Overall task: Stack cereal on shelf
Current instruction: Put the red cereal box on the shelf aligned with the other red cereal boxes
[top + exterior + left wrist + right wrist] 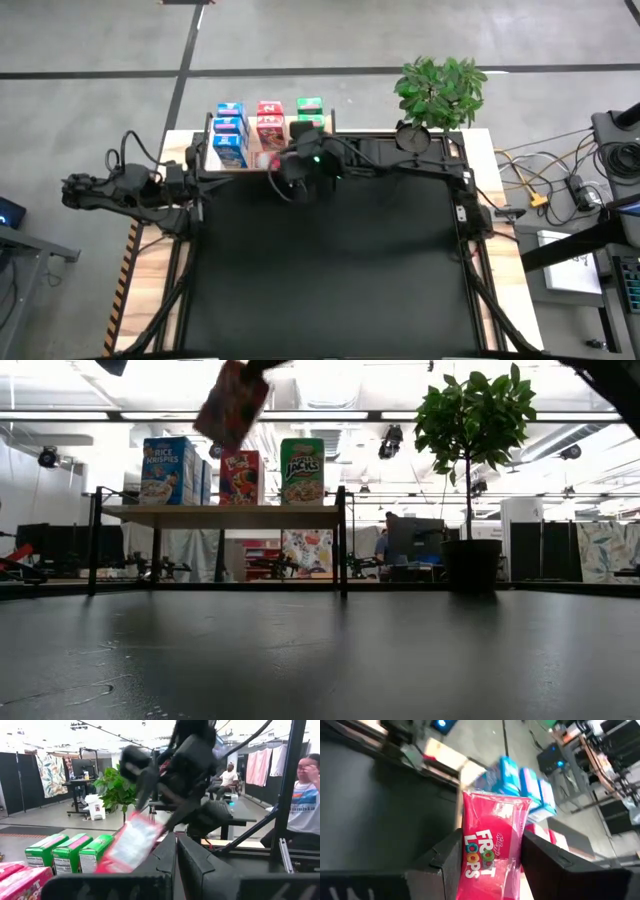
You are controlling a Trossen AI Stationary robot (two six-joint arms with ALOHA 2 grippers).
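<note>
Red cereal box (492, 840) clamped between right tool (490, 855) fingers — above shelf (220, 515).

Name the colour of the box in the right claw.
Red box, white lettering; clearest in the right wrist view.

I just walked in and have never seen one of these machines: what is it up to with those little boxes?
The right gripper holds a red cereal box in the air, tilted, near the pale wooden shelf at the back of the table. Blue boxes, red boxes and green boxes stand on the shelf in rows. The left gripper is shut and empty, waiting at the table's left edge. A potted plant stands beside the shelf.
</note>
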